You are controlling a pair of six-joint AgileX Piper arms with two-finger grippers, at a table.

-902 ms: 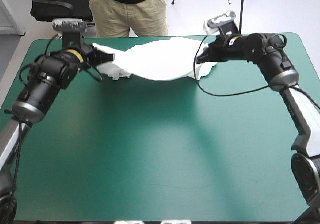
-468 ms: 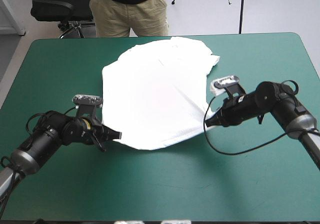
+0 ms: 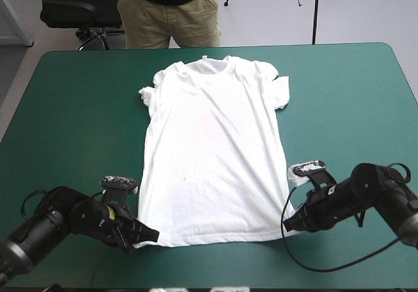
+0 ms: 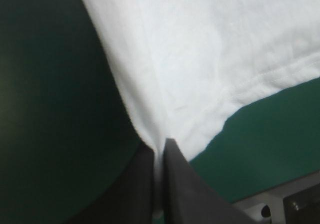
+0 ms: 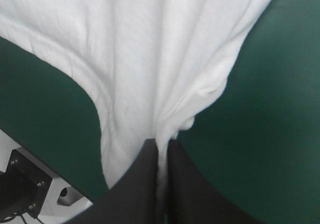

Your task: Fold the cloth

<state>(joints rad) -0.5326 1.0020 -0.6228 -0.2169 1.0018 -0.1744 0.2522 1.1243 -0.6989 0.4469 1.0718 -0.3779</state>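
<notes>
On the teal-green worktop [image 3: 78, 109] lies one white T-shirt [image 3: 212, 155], spread out flat in the middle. Its neck [image 3: 213, 61] points to the far edge, and its bottom hem [image 3: 215, 240] lies close to the near edge. It has two short sleeves. The left sleeve [image 3: 146, 97] is bunched up into a small lump. The right sleeve [image 3: 279, 93] lies flatter (with a little fold at its end). Long soft wrinkles run down the cloth from the neck to the hem.

Two end effectors are held a little above the worktop, one at each bottom corner of the T-shirt. The left end effector [image 3: 151, 235] is pinching the left bottom corner. In the left wrist view its two black fingers [image 4: 137, 184] are pressed almost together, with a thin strip of white cloth between them. The right end effector [image 3: 292, 223] is pinching the right bottom corner the same way. In the right wrist view its two fingers squeeze a bunched bit of cloth, and the cloth fans out ahead of them. That makes four fingers and two held corners, one corner for each arm. Bare worktop shows on both sides of the T-shirt
</notes>
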